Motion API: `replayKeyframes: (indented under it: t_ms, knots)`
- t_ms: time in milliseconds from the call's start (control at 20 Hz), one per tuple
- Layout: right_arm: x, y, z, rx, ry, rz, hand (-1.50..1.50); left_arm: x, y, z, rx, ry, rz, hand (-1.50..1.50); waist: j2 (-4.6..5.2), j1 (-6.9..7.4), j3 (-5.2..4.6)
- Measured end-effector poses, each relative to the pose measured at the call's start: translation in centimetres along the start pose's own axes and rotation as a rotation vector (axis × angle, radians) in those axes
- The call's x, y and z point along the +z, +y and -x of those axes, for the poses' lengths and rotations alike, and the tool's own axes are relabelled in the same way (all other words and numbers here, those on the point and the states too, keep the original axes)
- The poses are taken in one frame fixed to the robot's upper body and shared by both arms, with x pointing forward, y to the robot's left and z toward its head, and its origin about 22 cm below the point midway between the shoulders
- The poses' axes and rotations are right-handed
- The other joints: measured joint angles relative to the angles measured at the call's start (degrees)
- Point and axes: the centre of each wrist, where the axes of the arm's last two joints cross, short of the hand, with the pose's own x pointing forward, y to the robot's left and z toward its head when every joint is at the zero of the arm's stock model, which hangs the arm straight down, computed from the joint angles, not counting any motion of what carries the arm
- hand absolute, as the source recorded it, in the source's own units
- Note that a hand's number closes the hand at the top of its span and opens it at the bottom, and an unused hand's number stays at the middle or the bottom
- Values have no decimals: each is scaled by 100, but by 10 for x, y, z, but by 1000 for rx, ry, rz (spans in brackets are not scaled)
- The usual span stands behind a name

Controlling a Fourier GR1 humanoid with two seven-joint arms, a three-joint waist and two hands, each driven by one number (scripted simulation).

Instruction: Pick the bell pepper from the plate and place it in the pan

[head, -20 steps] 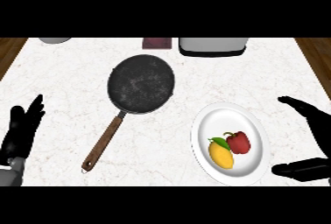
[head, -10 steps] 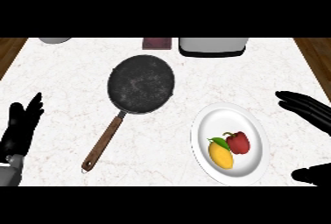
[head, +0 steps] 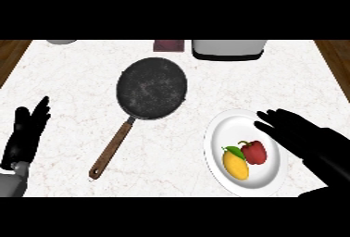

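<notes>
Both hands are in view, neither holding anything. Right hand [head: 301, 134]: fingers [head: 268, 116] straight and spread, tips over the upper right rim of the plate [head: 217, 139], above and just right of the bell pepper [head: 254, 152]. No contact with the pepper visible.

Change vs. one second ago: the right hand was off to the right of the plate, thumb and fingers wide apart; it has since swung in leftward and now overlaps the plate's right side. Judgement: the reach phase is nearly done and the grasp is not yet begun; the fingers must come down and close round the pepper next.

Bell pepper: red, on the plate's middle, touching or just beside a yellow fruit [head: 236, 165] on its lower left. Risk: closing fingers could nudge the fruit.

Pan [head: 152, 88]: dark, nothing in it, upper middle of the desk [head: 68, 83], handle [head: 110, 152] running toward the lower left. Bare desk lies between plate and pan, so the transfer path up-left looks open.

Left hand [head: 27, 134]: resting at the desk's left edge, fingers up and relaxed, unchanged.

Far edge: toaster-like box [head: 229, 50], dark block [head: 169, 45], pale dish [head: 61, 41], all well apart from the path.
</notes>
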Motion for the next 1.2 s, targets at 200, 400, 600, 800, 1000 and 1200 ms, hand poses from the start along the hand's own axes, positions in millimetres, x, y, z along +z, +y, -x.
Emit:
replayKeyframes:
  t_ms: [200,400,600,800,1000,1200]
  knots:
    - [-2,23,-9,46,42,-68,-150,0,-1,-1,6,-1,-4,0,3,-13,6]
    - [-8,41,-12,70,71,-91,-150,-2,0,4,2,2,-3,0,7,-16,9]
    - [-17,58,-7,106,105,-94,-150,-5,8,0,2,0,-7,0,8,-14,10]
    - [-27,75,-12,134,128,-104,-150,-7,6,1,-2,-4,-5,0,9,-16,10]
    - [-27,81,-6,153,139,-127,-150,-9,3,1,-4,-2,-8,0,9,-22,11]
    - [-31,91,-1,150,139,-135,-150,-7,-1,7,-5,3,-11,0,7,-19,10]
